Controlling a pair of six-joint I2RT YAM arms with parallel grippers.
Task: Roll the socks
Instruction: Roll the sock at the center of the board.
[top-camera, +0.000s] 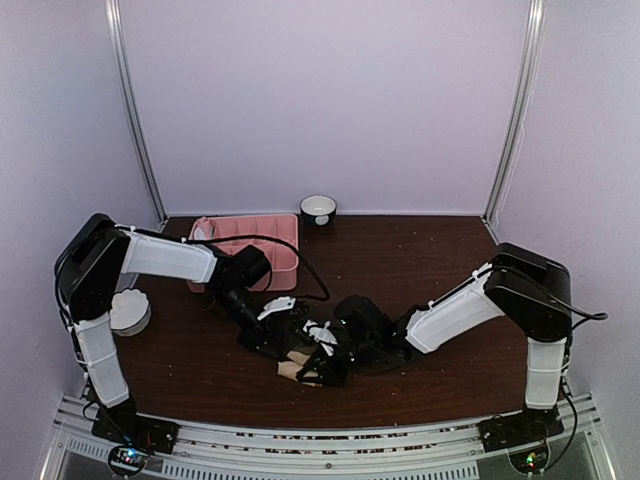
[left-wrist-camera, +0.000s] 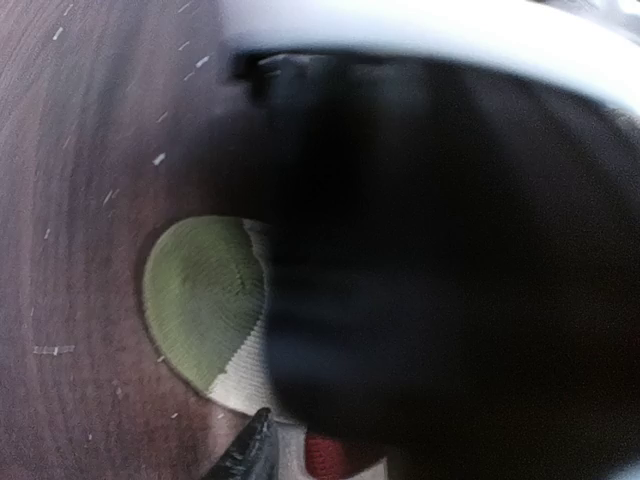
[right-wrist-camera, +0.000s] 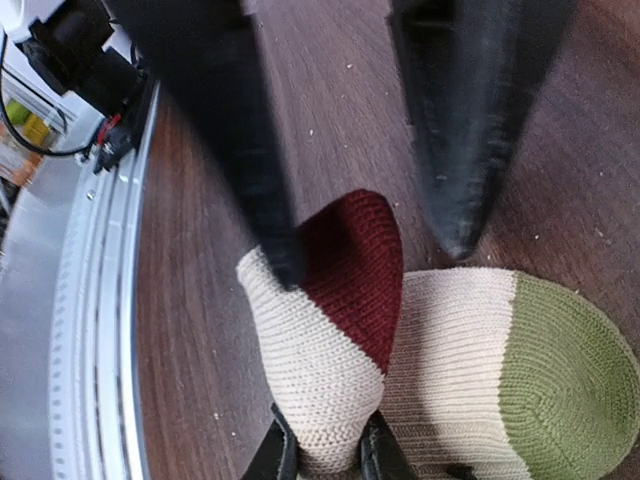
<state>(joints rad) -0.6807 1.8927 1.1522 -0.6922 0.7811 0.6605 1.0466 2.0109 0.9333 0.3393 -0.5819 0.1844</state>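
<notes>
A cream knit sock (right-wrist-camera: 330, 370) with a maroon patch (right-wrist-camera: 355, 265) is bunched up into a fold on the dark table. Beside it lies cream fabric ending in an olive-green toe (right-wrist-camera: 570, 380); whether that is a second sock I cannot tell. My right gripper (right-wrist-camera: 330, 455) is shut on the base of the fold. My left gripper (right-wrist-camera: 372, 255) hangs open over the maroon patch, one fingertip (right-wrist-camera: 285, 265) touching the fold and the other (right-wrist-camera: 458, 235) near the table. The left wrist view is mostly blocked by a dark blur, with the green toe (left-wrist-camera: 200, 300) showing. From above, both grippers meet over the socks (top-camera: 297, 370).
A pink divided tray (top-camera: 262, 245) stands behind the left arm. A small dark bowl with a white inside (top-camera: 318, 208) sits at the back wall. A white round object (top-camera: 130, 310) rests at the far left. The metal rail (right-wrist-camera: 90, 300) runs along the near table edge.
</notes>
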